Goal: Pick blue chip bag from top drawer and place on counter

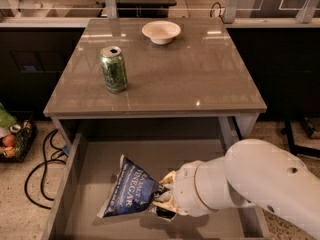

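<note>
The tabletop (200, 69) fills the upper middle of the frame. On it, a bowl (161, 32) sits at the top centre and a can (113, 69) stands lower and to the left. Below the tabletop's near edge, the drawer (67, 184) lies pulled out. The chip bag (129, 190) is inside it, left of centre. The pincer (164, 200) is clamped on the bag's right edge, and its arm (260, 179) enters from the lower right.
</note>
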